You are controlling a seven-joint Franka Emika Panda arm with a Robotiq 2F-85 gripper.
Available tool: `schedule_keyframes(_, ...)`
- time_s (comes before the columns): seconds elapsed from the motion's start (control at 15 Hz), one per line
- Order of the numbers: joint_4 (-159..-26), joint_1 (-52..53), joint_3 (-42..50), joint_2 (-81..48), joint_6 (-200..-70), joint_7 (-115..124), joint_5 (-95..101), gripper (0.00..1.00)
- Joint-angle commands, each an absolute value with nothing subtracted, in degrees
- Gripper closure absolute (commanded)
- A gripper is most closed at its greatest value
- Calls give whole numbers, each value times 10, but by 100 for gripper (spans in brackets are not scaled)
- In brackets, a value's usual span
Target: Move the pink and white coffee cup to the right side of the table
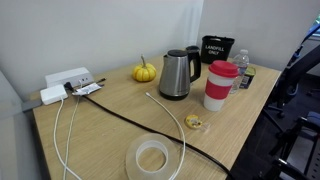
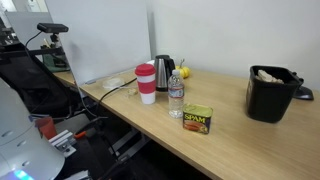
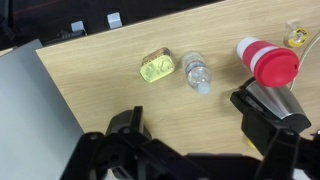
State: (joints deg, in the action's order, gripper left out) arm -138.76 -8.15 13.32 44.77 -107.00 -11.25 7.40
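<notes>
While the claw [image 3: 195, 150] is hanging spread wide over the tabletop [image 3: 100, 80], gripping nothing, the pink and white cup [image 1: 221, 85] is standing upright with its lid on, just beside the kettle [image 1: 176, 74], contents hidden. In an exterior view a black bin [image 2: 272, 92] is holding something pale and crumpled; the wrist view is missing it. The claw's lower part is running off the bottom edge.

Black gripper [image 3: 195, 148]; matte, angular linkage jaws.
</notes>
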Motion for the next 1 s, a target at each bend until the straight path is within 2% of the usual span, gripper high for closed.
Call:
schedule_keyframes(0.0, -1387, -83, 132, 447, -1069, -114, 73, 0)
schedule_keyframes(0.93, -1376, -59, 154, 442, -1051, -192, 66, 0)
